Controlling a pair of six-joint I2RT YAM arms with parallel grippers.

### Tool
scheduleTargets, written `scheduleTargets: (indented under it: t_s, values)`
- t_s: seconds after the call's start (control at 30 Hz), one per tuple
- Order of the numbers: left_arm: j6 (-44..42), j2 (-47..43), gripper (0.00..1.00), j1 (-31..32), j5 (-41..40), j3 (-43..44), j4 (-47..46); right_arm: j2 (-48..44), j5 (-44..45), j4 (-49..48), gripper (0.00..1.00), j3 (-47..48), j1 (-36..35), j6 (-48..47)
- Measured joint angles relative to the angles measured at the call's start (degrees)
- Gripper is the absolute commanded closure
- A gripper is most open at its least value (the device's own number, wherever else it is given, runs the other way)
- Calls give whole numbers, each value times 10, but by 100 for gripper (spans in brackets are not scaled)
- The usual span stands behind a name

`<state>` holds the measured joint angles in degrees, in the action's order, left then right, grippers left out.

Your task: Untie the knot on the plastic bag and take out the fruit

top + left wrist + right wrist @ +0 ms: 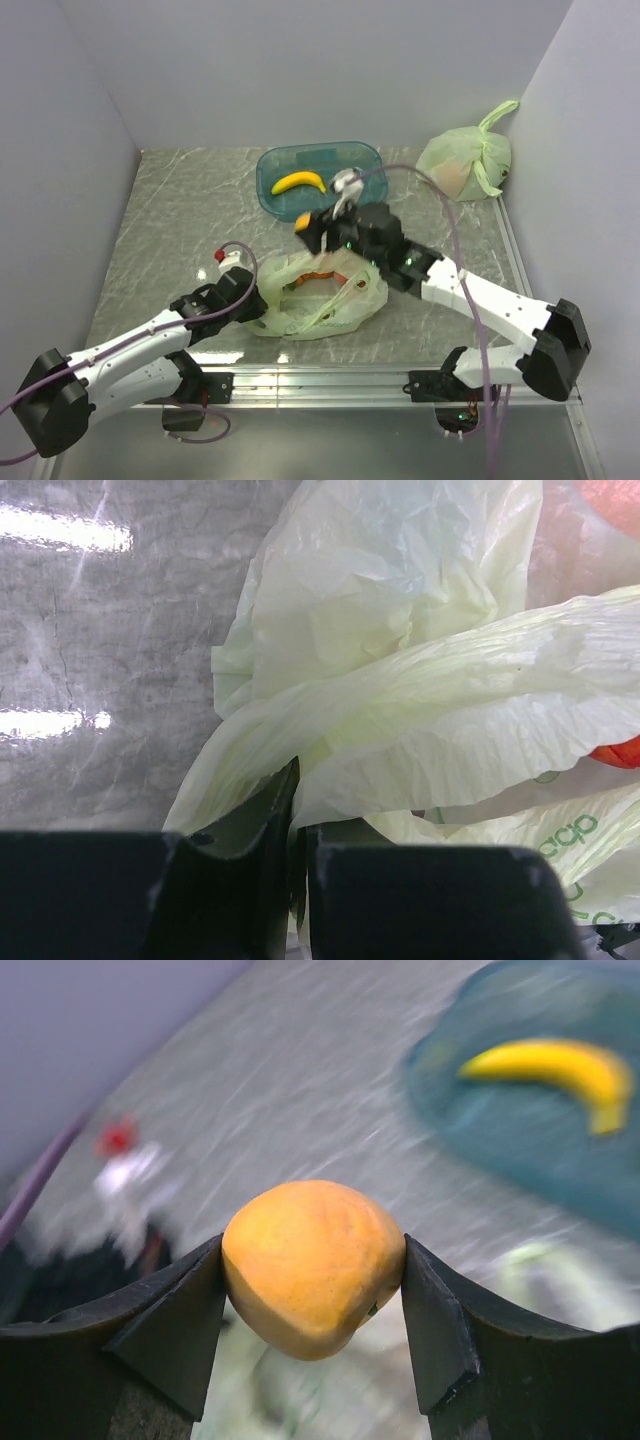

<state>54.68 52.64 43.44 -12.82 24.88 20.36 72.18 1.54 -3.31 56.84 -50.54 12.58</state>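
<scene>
Right claw point(312, 1265) is partly closed on a smooth orange-yellow fruit point(310, 1230), one finger pressing each side, lifted clear of the table point(150, 230). This fruit looks firm, rounded and slightly slippery, so a grip across its widest part suits it. Below and just behind this claw lies the plastic bag point(335, 305), mouth gaping and seemingly untied, with more orange-red fruit point(320, 278) showing inside. Its film is thin, limp and light, best taken by a bunched edge. Left claw point(297, 832) is pinched shut on such a fold at the bag's rim. Ahead of the right claw sits a blue tray point(365, 160) holding a banana point(298, 183). Far to its right rests another tied green bag point(465, 160).
</scene>
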Motion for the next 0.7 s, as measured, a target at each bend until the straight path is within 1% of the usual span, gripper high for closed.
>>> scheduleTargets:
  t_s: [0.07,0.17,0.27,0.33,0.37,0.4,0.43,0.47,0.57,0.7]
  values:
    - [-1,1,86,0,0,0,0,31,15,-9,95,38,45,5]
    - [-2,1,86,0,2,0,-3,114,39,-19,93,105,109,16]
    - [-5,0,86,1,7,0,-6,212,51,-21,84,173,151,29]
    - [-6,-2,86,2,9,0,-7,275,54,-16,72,215,171,35]
    - [-7,-3,86,2,10,0,-7,309,55,-14,63,240,179,38]
    - [-8,-5,86,3,10,0,-7,346,56,-8,44,269,186,41]
    - [-9,-6,85,3,10,0,-7,377,55,-3,36,292,191,42]
    - [-10,-7,85,3,10,0,-7,396,56,2,25,308,195,43]
    - [-10,-13,85,5,9,0,-7,451,56,28,16,357,200,43]
    - [-10,-19,83,6,9,0,-7,463,54,61,14,389,199,35]
